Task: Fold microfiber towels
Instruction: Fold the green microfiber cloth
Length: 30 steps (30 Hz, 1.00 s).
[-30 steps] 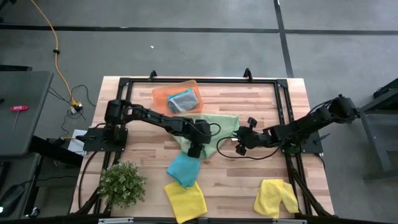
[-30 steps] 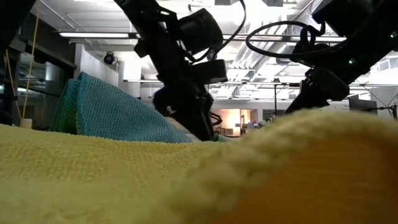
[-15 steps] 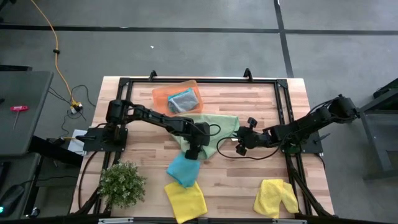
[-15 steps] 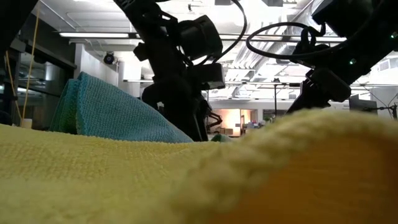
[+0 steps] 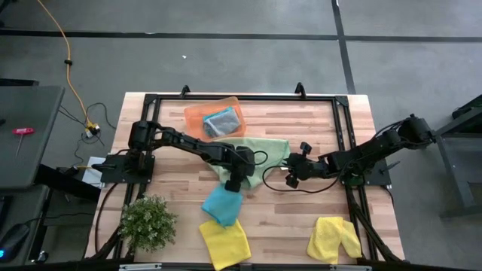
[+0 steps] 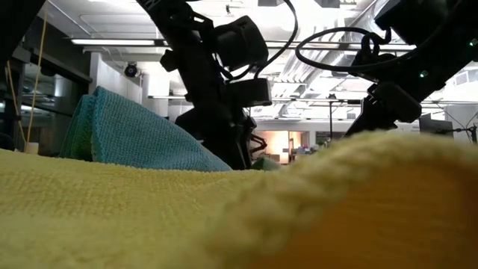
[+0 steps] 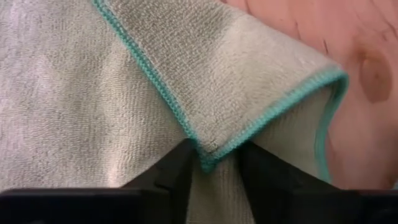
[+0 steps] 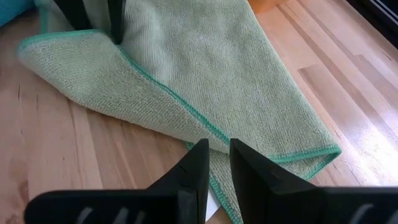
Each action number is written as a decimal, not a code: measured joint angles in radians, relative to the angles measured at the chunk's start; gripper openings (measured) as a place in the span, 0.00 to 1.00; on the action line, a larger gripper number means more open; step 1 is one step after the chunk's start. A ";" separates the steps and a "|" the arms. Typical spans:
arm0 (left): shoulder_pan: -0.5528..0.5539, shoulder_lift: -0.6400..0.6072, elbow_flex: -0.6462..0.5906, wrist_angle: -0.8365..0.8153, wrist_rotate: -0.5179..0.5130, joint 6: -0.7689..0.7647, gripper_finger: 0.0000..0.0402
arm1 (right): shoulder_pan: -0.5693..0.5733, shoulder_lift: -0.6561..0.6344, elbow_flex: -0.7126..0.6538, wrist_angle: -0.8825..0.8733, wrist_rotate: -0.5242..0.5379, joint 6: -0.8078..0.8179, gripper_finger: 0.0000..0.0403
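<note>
Green towel: we see the light green towel (image 5: 256, 159) lying mid-table on the wooden table (image 5: 301, 124), partly folded over itself, with a teal stitched edge.
Left gripper: we find the left gripper (image 5: 234, 183) down at the near-left corner of the green towel; in its wrist view its two dark fingers (image 7: 176, 173) stand apart around a doubled, teal-edged corner of that towel, not yet closed on it.
Right gripper: we see the right gripper (image 5: 291, 178) just beside the towel's right edge, its fingers (image 8: 194, 169) close together with only a slim gap, their tips over the towel's edge; we cannot tell whether they hold any cloth.
Teal towel: we note a teal-blue towel (image 5: 222, 203) just in front of the left gripper, touching a yellow towel (image 5: 225, 242) at the table's near edge.
Second yellow towel: we see it (image 5: 334, 239) at the near right, well apart from the others.
Tray: we see the orange tray (image 5: 194, 117) at the far side, with a grey towel (image 5: 221, 122) folded inside it.
Plant: we see the small green plant (image 5: 147, 221) at the near-left corner.
</note>
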 joint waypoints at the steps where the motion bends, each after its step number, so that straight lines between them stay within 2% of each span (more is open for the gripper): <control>1: 0.000 0.000 0.000 0.001 0.000 -0.001 0.25 | 0.000 0.000 0.000 0.000 0.000 0.000 0.14; 6: -0.005 0.000 0.000 0.000 -0.003 -0.027 0.13 | 0.000 0.000 0.000 0.000 -0.009 0.019 0.14; 10: -0.019 0.000 0.000 -0.008 -0.007 -0.030 0.12 | 0.000 0.000 0.000 0.000 -0.016 0.019 0.14; 23: -0.048 -0.002 0.001 -0.005 -0.056 -0.003 0.39 | 0.000 0.000 -0.001 0.000 -0.015 0.019 0.14; 30: -0.049 -0.010 -0.001 -0.004 -0.033 -0.003 0.44 | 0.000 0.000 -0.001 0.000 -0.015 0.019 0.14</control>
